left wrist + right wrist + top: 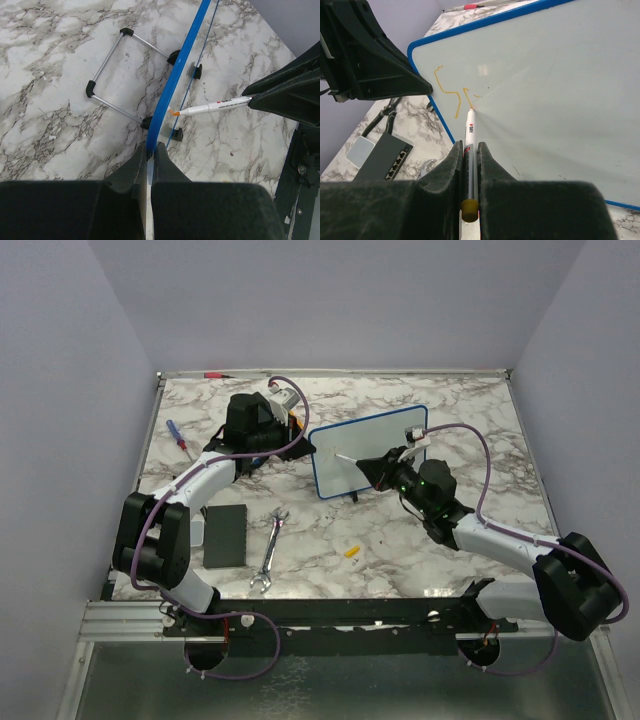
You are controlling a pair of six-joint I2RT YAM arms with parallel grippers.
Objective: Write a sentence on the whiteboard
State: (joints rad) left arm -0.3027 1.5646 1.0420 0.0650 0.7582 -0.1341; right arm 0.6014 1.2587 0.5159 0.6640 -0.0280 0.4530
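Nearest on the marble surface (pixel 430 540), a wrench (pixel 268 552), a black pad (pixel 224 535) and a small yellow piece (pixel 351 551), probably a marker cap, are seen lying well apart from the work. Beyond them, near the middle of the surface, the whiteboard (pixel 370 450) is stood on its wire stand, leaning back, with its face turned toward the near right. The right fingers (pixel 372 468) are clenched on a marker (pixel 469 131), and its tip is pressed to the board's face close to the left edge. Only a few yellow strokes of the sentence (pixel 451 92) are visible there, so most of the writing is judged to be undone. Just beyond, on the left, the left fingers (pixel 304 444) are clamped on the board's blue left edge, by which it is steadied.

If the marker is pushed too hard, the board could be rocked back on its stand or twisted out of that thin edge grip. The marker could also be driven back between the fingers, and contact lost. Because the ink is pale, crowded or overlapping strokes might go unnoticed.
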